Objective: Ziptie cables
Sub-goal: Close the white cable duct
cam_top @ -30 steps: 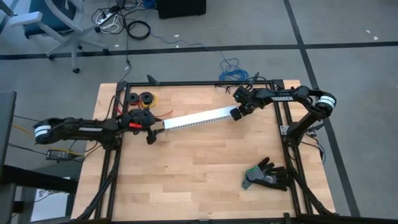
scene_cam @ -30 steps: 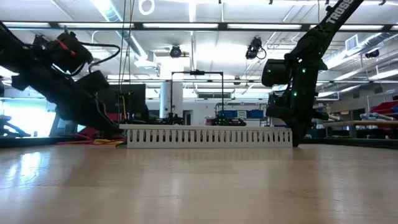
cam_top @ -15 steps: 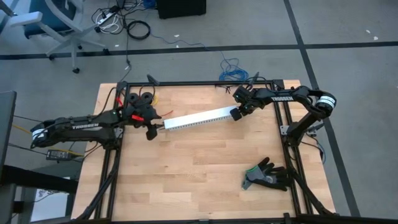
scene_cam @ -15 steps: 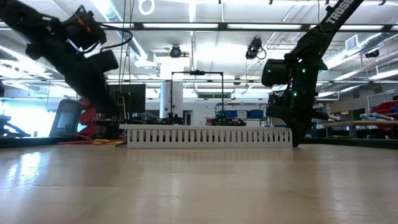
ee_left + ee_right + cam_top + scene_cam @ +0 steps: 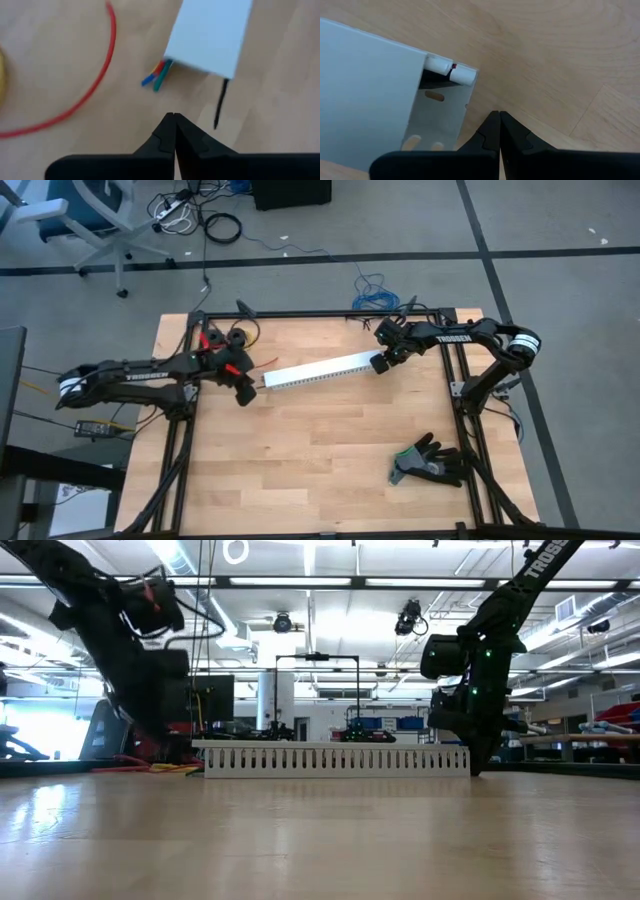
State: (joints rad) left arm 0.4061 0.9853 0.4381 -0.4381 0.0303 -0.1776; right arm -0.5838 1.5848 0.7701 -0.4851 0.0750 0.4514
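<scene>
A white slotted duct (image 5: 320,370) lies slantwise on the wooden table. Coloured ends of the cables (image 5: 156,77), blue, red, orange and green, stick out of its left end (image 5: 210,35). White cable ends (image 5: 451,72) show at its right end. The ziptie (image 5: 220,102), a thin black strap, pokes out from under the left end. My left gripper (image 5: 174,119) hovers shut just short of the cable ends, holding nothing. My right gripper (image 5: 495,117) is shut and points down at the duct's right end (image 5: 380,364). My right gripper's shut fingertips (image 5: 490,125) stand close beside the near corner of the duct's right end (image 5: 465,107), coming from above. I cannot tell whether they touch it.
A black glove (image 5: 430,462) lies near the table's right front. Black wire spools (image 5: 238,335) and a loose red wire (image 5: 100,75) sit by the left arm at the far left. A blue coil (image 5: 372,292) lies on the floor beyond the far edge.
My left arm has risen and tipped its gripper steeper downward, while the fingertips have stayed by the duct's left end. The duct and my right arm have kept still.
</scene>
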